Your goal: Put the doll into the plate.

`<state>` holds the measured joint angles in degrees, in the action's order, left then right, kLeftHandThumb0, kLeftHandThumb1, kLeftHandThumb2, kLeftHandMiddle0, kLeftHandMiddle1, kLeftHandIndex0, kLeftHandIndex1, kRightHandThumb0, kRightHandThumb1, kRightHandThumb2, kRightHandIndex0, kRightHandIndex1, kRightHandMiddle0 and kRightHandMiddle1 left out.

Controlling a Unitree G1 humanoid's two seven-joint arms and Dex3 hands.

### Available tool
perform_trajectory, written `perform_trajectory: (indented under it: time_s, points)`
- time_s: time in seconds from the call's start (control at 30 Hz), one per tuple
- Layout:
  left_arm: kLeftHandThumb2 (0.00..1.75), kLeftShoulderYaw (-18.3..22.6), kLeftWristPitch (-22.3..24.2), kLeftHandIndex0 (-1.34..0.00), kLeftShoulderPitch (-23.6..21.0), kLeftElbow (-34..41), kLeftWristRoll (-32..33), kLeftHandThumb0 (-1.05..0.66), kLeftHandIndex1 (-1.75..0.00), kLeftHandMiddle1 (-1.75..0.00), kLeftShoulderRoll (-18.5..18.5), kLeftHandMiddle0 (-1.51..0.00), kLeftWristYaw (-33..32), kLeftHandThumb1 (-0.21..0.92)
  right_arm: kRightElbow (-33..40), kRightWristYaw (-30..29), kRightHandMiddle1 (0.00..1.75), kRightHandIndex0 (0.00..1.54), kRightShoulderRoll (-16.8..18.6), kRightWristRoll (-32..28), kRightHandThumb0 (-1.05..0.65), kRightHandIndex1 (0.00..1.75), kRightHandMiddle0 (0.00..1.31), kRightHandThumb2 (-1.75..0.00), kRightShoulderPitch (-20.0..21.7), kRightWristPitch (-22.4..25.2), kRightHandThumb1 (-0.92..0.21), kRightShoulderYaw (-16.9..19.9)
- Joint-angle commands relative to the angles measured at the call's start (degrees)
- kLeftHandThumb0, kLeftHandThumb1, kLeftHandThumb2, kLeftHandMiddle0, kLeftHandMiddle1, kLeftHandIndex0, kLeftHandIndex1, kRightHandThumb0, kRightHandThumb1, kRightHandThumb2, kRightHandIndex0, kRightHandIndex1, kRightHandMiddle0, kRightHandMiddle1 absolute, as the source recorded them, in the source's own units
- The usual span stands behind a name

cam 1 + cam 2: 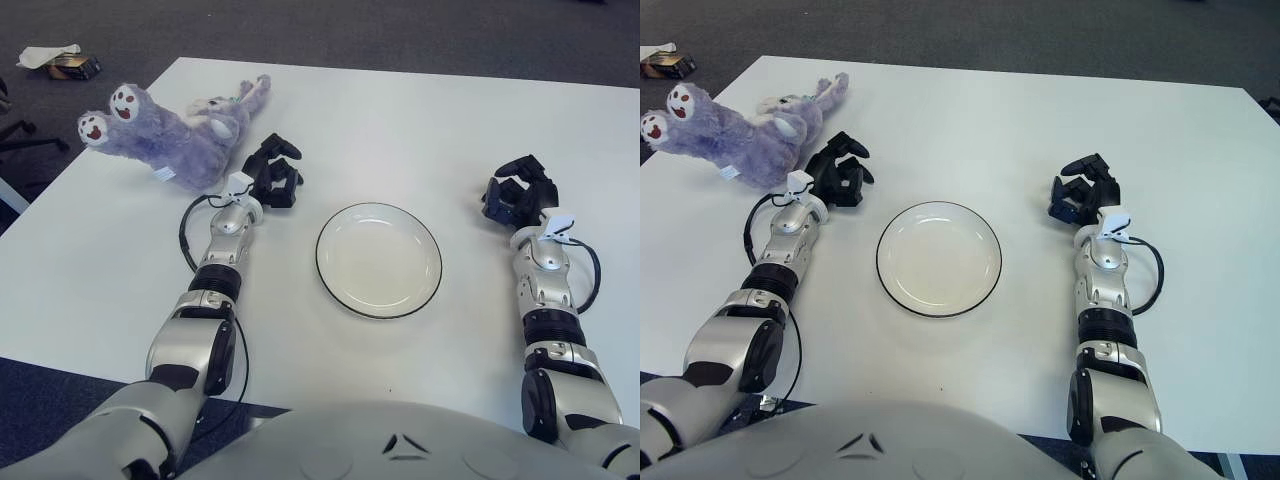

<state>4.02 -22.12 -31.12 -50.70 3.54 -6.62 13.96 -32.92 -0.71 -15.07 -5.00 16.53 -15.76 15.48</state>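
A purple plush doll (180, 135) lies on its back at the far left of the white table (400, 120), its feet raised toward the left edge. A white plate (379, 259) with a dark rim sits empty in the middle. My left hand (272, 172) rests just right of the doll's body, fingers relaxed and holding nothing. Out to the right of the plate, my right hand (518, 195) shows idle with curled-loose fingers and nothing in them.
Past the table's far left corner, on the dark carpet, lie a small box and a cloth (60, 62). A chair base (12, 135) shows off the table's left edge.
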Motion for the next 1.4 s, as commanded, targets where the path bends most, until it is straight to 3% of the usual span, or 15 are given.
perform_trajectory:
  time_s: [0.0, 0.47, 0.77, 1.37]
  points:
    - [1.27, -0.5, 0.9, -0.34, 4.1, -3.0, -0.7, -0.01, -1.75, -1.64, 0.6, -0.66, 0.0, 0.34, -3.2, 0.1, 1.75, 0.68, 1.4, -0.1, -0.01, 1.62, 0.38, -1.29, -3.9, 2.5, -0.32, -0.4]
    - [1.27, -2.0, -1.2, -0.35, 5.2, -1.1, -4.0, -0.01, -1.75, -1.63, 1.0, -0.67, -4.2, 0.34, -3.7, 0.2, 1.75, 0.68, 1.3, 0.0, -0.01, 1.61, 0.39, -1.29, -3.7, 2.3, -0.31, -0.4]
    - [1.32, -4.6, -11.1, -0.37, 6.0, -2.0, -10.0, -0.01, -1.75, -1.63, 0.5, -0.7, -12.3, 0.3, -4.7, 0.0, 1.75, 0.7, 1.0, 0.3, -0.01, 1.62, 0.39, -1.31, -3.3, 1.7, -0.29, -0.4]
    - [1.19, -4.6, -28.6, -0.3, 6.0, -6.6, -13.4, -0.01, -1.75, -1.59, 0.4, -0.65, -21.7, 0.4, -7.2, 0.7, 1.75, 0.69, 0.2, 0.5, -0.01, 1.62, 0.4, -1.31, -2.6, 0.2, -0.3, -0.8]
